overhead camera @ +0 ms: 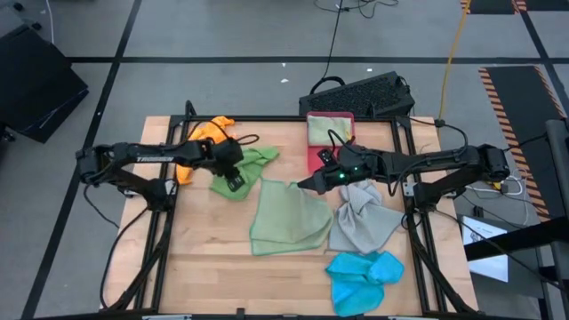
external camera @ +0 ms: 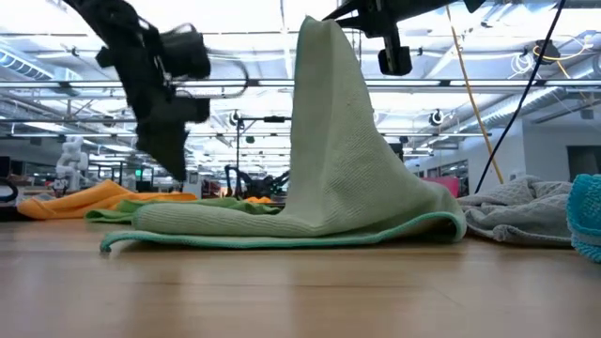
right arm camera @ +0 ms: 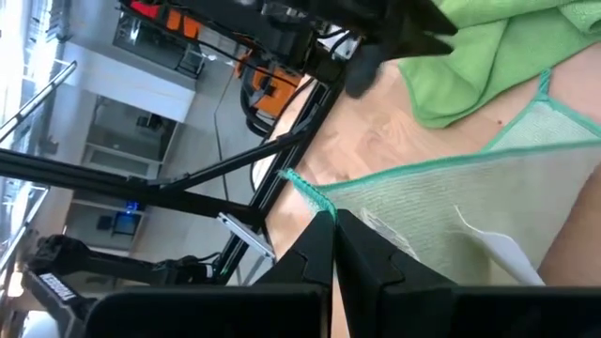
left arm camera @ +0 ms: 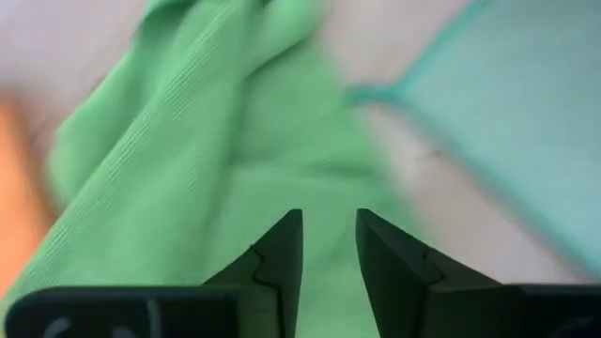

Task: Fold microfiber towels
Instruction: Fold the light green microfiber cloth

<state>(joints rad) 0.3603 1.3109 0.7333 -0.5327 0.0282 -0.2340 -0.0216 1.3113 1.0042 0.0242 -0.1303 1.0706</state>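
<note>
- The right gripper (overhead camera: 313, 182) is pinched tight on an edge of the pale sage green towel (overhead camera: 289, 218), near the middle of the tabletop (overhead camera: 222, 267); the right wrist view shows the towel's teal-stitched hem (right arm camera: 305, 194) clamped between the closed fingers.
- In the low view that towel (external camera: 329, 169) rises like a tent from the lifted edge, with its lower layer flat on the wood. Lifting one edge this way probably serves to carry it across the part that lies flat and make a fold.
- The left gripper (overhead camera: 233, 183) hovers above the bright green towel (overhead camera: 242, 169), toward the left of the far edge. Its fingers (left arm camera: 282, 249) stand a narrow gap apart and grip nothing; it looks poised to pick up or pin that cloth.
- The orange towel (overhead camera: 203, 142) is bunched near the far left corner, just beside the bright green one.
- The grey towel (overhead camera: 364, 218) lies crumpled toward the right edge, and the bright blue towel (overhead camera: 363, 277) sits at the near edge; both are unfolded, apparently waiting.
- A pink-red tray (overhead camera: 316, 158) near the far edge holds a folded pale cloth (overhead camera: 322, 130), so it is likely where finished towels go.
</note>
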